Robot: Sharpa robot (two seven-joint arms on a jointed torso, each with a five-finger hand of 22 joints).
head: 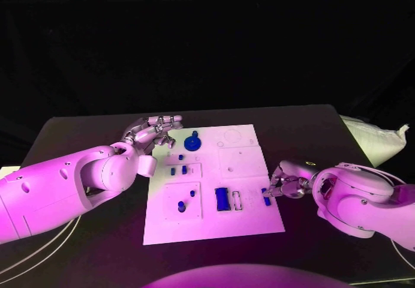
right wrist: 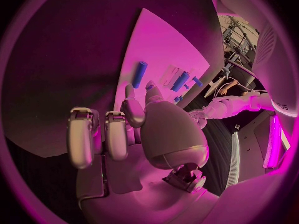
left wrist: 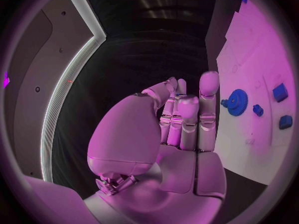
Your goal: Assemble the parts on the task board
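Observation:
The white task board (head: pixel 246 165) lies in the middle of the black table. A blue gear (head: pixel 192 143) sits near its far left corner, and my left hand (head: pixel 156 135) hovers just beside it, fingers nearly straight and holding nothing; the left wrist view shows the gear (left wrist: pixel 236 102) just past the fingertips (left wrist: pixel 209 82). My right hand (head: pixel 285 183) is at the board's right edge, above a blue bar (head: pixel 265 197). In the right wrist view that bar (right wrist: pixel 140 74) lies on the board beyond my thumb and fingertips, untouched. A bigger blue block (head: pixel 222 198) stands near the board's front.
Several small blue pieces (head: pixel 178 170) sit in recesses along the board's left half, two more (head: pixel 182 206) nearer the front. A white bag (head: pixel 376 138) lies at the table's far right edge. Cables hang off the table's left front (head: pixel 35 252).

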